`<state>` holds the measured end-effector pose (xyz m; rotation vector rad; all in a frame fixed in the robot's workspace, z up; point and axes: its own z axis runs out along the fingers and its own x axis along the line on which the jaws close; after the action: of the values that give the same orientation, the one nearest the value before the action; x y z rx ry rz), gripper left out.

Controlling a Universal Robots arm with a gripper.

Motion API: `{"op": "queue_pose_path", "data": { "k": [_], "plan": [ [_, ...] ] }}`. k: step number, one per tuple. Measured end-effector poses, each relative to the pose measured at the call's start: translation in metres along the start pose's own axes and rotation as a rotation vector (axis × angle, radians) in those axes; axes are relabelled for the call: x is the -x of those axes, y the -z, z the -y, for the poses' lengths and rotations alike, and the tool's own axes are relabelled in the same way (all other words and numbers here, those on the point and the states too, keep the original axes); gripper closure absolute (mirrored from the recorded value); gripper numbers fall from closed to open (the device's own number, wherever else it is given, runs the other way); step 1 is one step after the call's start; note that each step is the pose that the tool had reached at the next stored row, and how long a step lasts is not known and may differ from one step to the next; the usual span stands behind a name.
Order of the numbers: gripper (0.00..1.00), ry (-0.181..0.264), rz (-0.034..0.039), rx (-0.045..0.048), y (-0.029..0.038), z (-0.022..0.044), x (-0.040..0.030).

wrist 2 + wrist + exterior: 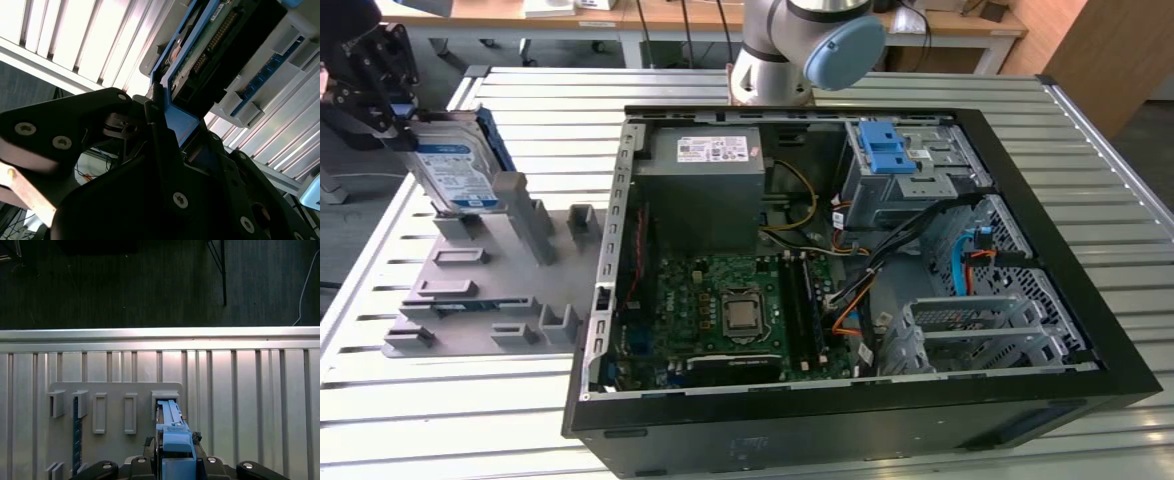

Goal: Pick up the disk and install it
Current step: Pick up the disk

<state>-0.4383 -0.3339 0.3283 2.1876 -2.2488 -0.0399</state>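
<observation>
The disk point(454, 165), silver with a white-and-blue label and a blue carrier frame, stands on edge at the exterior view's far left. Its lower edge sits among the posts of a grey holder plate point(494, 290). My gripper point(403, 125) is at the disk's upper end, shut on it. In the first wrist view the blue carrier point(170, 427) runs out from between the black fingers point(142, 462) toward a slot in the holder plate point(115, 390). In the second wrist view the disk's green circuit board point(210, 42) and blue frame point(175, 112) rise from the gripper point(170, 125).
An open computer case point(1067, 230) lies on the slatted metal table point(440, 420), with a motherboard point(734, 310), a grey power supply box point(707, 170) and a drive cage with a blue bracket point(894, 150). The arm's base point(801, 50) stands behind the case. A blue strip point(76, 435) sits in another holder slot.
</observation>
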Motion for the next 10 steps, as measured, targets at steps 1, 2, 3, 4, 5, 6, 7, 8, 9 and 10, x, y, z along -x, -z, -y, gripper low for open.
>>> {"op": "queue_pose_path", "data": {
  "k": [1,2,3,4,5,6,7,8,9,10],
  "plan": [
    [0.64,0.0,0.0001,-0.0002,0.0001,0.0,0.0],
    [0.64,0.0,0.0001,-0.0002,0.0002,0.0,0.0],
    [0.64,0.0,0.0,0.0,0.0005,0.0,0.0],
    [0.64,0.0,0.0,0.0001,0.0009,0.0,0.0],
    [0.64,0.0,-0.0001,0.0002,0.0013,-0.0001,0.0001],
    [0.64,0.0,0.0,0.0001,0.0015,0.0,0.0001],
    [0.64,0.0,0.0,0.0,0.0016,0.0,0.0001],
    [0.64,0.0,0.0001,-0.0002,0.0016,0.0,0.0001],
    [0.64,0.0,0.0,-0.0001,0.0018,0.0,0.0001],
    [0.64,0.0,0.0,0.0,0.0019,-0.0001,0.0002]
  ]
}}
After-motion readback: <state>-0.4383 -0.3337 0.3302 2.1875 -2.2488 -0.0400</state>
